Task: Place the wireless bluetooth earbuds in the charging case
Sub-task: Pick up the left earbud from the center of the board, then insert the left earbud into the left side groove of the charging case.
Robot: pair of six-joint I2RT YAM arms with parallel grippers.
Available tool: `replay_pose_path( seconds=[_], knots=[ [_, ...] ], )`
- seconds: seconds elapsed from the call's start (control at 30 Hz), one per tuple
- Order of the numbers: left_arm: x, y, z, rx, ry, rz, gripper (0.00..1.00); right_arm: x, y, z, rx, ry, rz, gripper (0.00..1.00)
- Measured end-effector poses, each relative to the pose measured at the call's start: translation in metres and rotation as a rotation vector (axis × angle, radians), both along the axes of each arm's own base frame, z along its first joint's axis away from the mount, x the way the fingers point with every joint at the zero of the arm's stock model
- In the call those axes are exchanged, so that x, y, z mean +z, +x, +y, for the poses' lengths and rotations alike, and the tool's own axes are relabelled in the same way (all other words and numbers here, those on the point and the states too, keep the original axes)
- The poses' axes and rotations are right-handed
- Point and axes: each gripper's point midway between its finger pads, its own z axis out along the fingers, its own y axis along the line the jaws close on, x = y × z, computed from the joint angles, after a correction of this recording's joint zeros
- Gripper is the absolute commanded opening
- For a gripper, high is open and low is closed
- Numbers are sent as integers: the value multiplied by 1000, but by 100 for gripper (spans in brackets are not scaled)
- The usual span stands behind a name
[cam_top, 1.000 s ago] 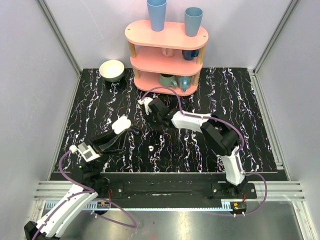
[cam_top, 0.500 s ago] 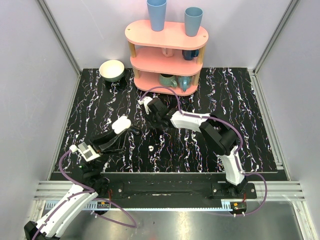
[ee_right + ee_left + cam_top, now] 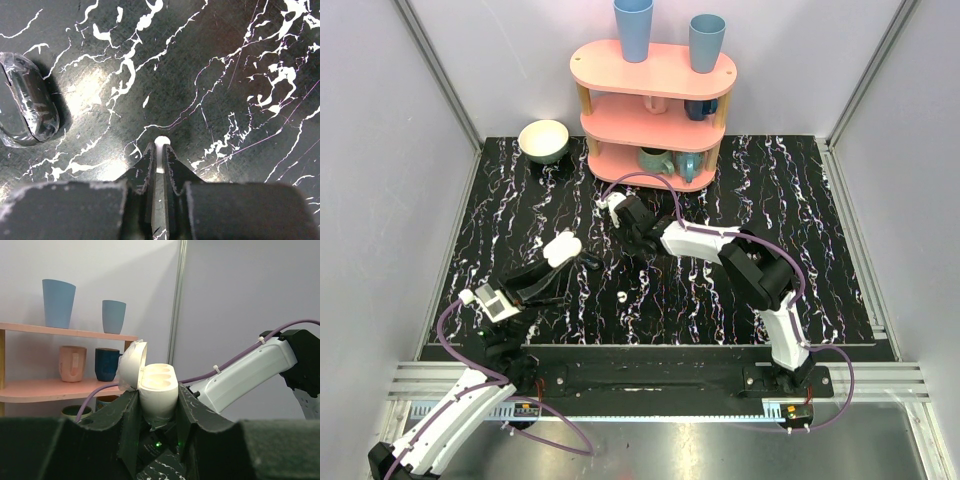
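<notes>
Earbud [image 3: 161,141] pinched on the worktop [image 3: 225,60] by the right end effector [image 3: 161,150], left end effector [image 3: 157,399] gripping the open charging case [image 3: 159,382]; next likely lift and seat it.

Black table [image 3: 800,200] veined with white marbling; pink shelf [image 3: 655,70] topped by light blue cups [image 3: 633,28]; cream bowl [image 3: 543,140]; glossy white case [image 3: 157,385]; white earbud [image 3: 161,141]; purple cable [image 3: 645,177]

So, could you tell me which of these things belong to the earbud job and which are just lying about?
Job in hand: charging case, lid open; gripped earbud; loose earbud.
Just lying about: pink shelf; blue cups; mugs; bowl.
</notes>
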Motion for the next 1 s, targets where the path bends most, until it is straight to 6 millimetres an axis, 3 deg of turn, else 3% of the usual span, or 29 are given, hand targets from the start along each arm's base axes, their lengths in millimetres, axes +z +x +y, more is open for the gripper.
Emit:
replay_pose_path(
  seconds=[0.17, 0.3, 0.6, 1.0],
  knots=[
    [0, 0, 0, -2, -2, 4, 0, 3, -3, -2, -2, 1, 5, 7],
    [-2, 1, -1, -2, 2, 11, 0, 22, -14, -11, 5, 18, 7, 7],
    [-4, 2, -2, -9, 8, 21, 0, 123, -63, -29, 151, 195, -75, 0],
    [-17, 3, -17, -53, 75, 40, 0, 219, -112, -59, 287, 345, -218, 0]
  ],
)
